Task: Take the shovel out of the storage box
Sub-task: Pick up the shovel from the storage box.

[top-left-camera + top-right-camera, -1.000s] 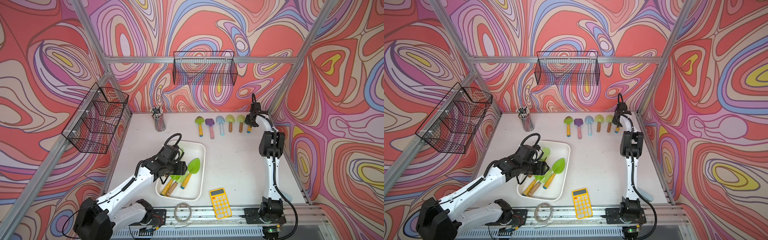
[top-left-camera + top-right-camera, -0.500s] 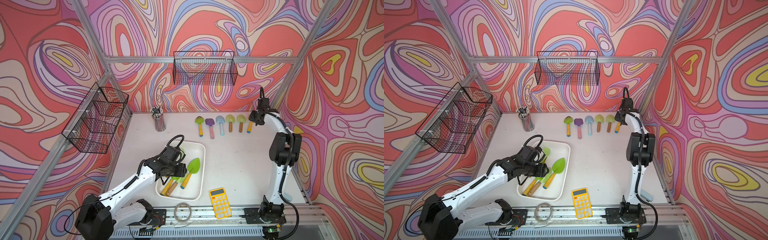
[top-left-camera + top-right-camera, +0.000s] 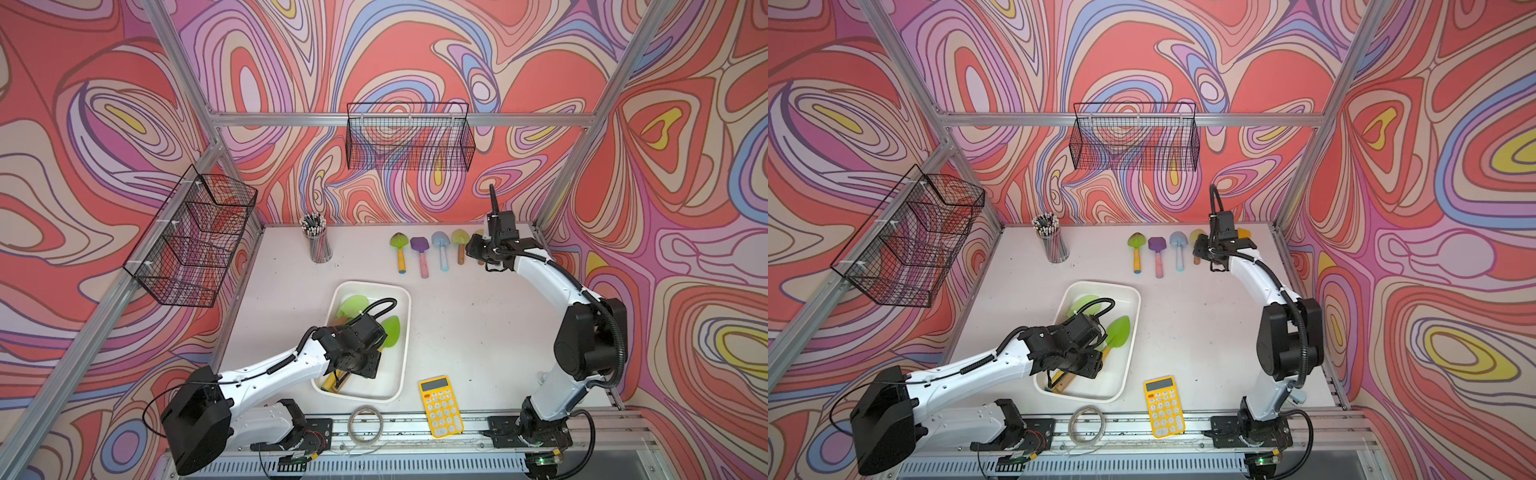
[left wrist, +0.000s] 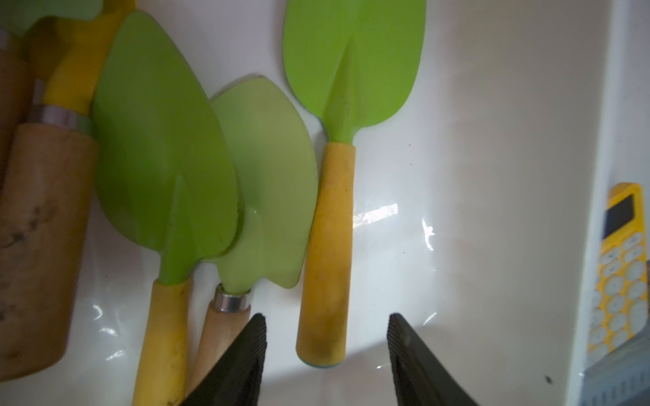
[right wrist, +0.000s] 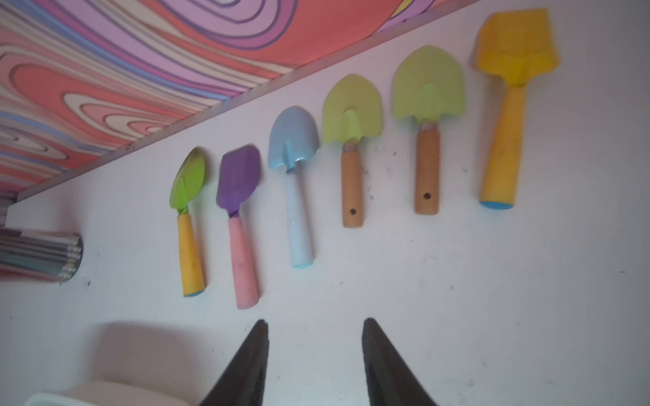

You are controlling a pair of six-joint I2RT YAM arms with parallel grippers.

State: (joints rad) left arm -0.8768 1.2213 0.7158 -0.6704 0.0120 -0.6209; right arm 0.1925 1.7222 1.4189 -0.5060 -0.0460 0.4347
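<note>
The storage box [image 3: 404, 320], a shallow white tray, lies at the front middle of the table in both top views and holds several shovels. My left gripper [image 4: 327, 316] hangs low inside it, open. Its fingertips [image 4: 258, 334] stand either side of the yellow handle end of a green-bladed shovel [image 4: 329, 246] without touching it. Beside it lie a pale green shovel with a wooden handle [image 4: 267, 182] and another green shovel with a yellow handle [image 4: 165, 158]. My right gripper [image 5: 314, 320] is open and empty over bare table. In a top view, the right gripper [image 3: 478, 249] is at the back right.
Several shovels [image 5: 295, 182] lie in a row along the back wall. A yellow calculator [image 3: 440, 407] and a wire coil [image 3: 365, 424] lie at the front edge. A pen cup [image 3: 318, 245] stands at the back left. Black wire baskets [image 3: 409, 137] hang on the walls.
My left gripper has slid toward the front of the box, over the handles, and narrowed a little. My right gripper has opened and drawn left and forward from the row's right end.
</note>
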